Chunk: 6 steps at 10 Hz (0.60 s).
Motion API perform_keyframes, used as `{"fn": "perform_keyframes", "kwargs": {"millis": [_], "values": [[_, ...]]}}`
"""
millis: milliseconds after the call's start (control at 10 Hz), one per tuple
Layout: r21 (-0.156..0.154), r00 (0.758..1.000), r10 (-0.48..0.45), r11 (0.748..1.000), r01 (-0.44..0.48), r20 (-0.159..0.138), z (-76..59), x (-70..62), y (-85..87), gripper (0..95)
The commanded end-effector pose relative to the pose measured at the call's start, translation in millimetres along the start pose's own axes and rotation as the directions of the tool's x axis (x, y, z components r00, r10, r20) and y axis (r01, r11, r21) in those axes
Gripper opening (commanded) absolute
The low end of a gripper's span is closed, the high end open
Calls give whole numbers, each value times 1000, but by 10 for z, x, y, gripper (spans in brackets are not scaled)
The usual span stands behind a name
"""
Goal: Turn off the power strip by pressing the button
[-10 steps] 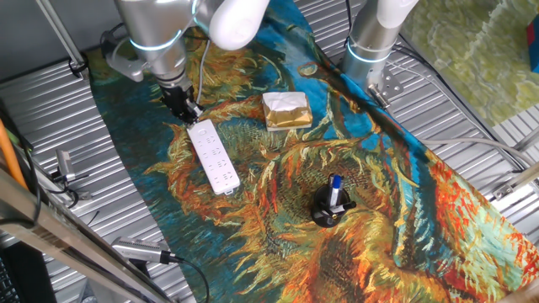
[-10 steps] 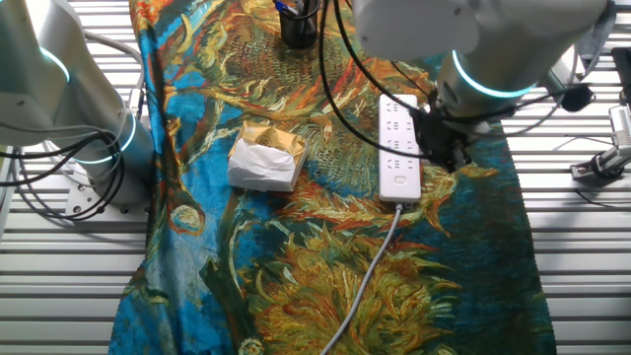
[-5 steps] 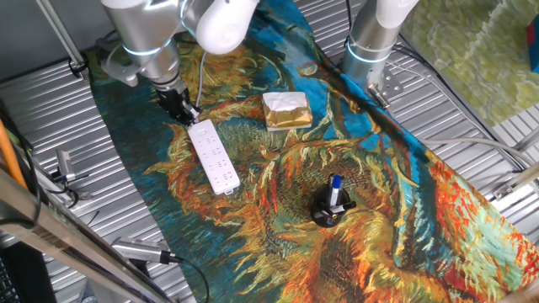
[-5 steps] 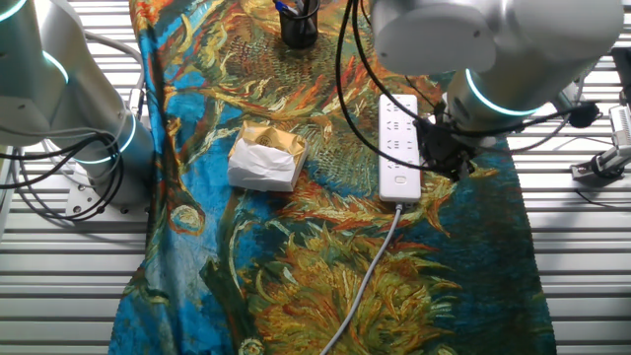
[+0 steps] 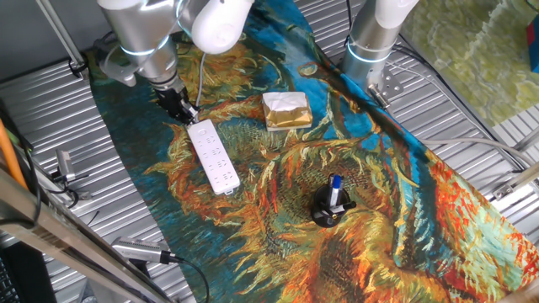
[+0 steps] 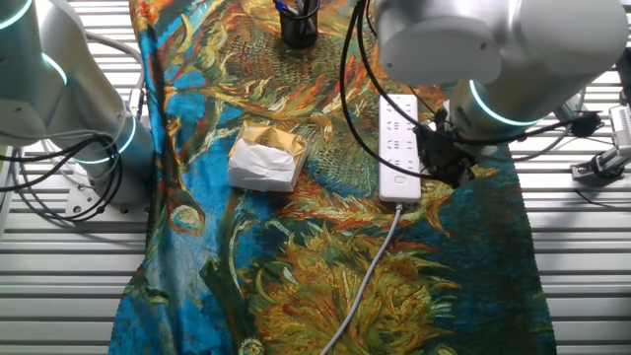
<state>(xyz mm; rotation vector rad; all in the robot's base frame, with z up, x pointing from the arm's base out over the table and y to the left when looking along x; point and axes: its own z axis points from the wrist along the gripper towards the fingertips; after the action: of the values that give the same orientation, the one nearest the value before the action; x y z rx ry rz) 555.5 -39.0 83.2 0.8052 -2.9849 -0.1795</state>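
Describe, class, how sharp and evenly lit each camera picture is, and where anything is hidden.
One fixed view: even light, sharp, soft shadows; the power strip shows clearly. The other fixed view: the big arm hides the gripper tips; the gold-wrapped block glints mildly.

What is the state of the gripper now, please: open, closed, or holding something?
Gripper: cannot be told; the jaws are dark and no gap is clear in either view. It is beside the cable end of the power strip.

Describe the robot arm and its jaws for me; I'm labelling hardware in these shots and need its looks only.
The arm has bulky, rounded silver-grey and white shells, with a glowing cyan ring around the wrist joint. The gripper below it is small, black and boxy, with dark jaws. Thin black cables loop from the arm down toward it. No lettering or logo is legible in either view.
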Motion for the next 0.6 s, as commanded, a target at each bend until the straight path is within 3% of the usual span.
{"fn": "perform_keyframes", "kwargs": {"millis": [100, 600], "values": [[-1, 1000, 6, 1000, -6, 1, 48, -6, -8, 0], [-20, 1000, -4, 1000, 4, -7, 178, 28, -13, 0]]}}
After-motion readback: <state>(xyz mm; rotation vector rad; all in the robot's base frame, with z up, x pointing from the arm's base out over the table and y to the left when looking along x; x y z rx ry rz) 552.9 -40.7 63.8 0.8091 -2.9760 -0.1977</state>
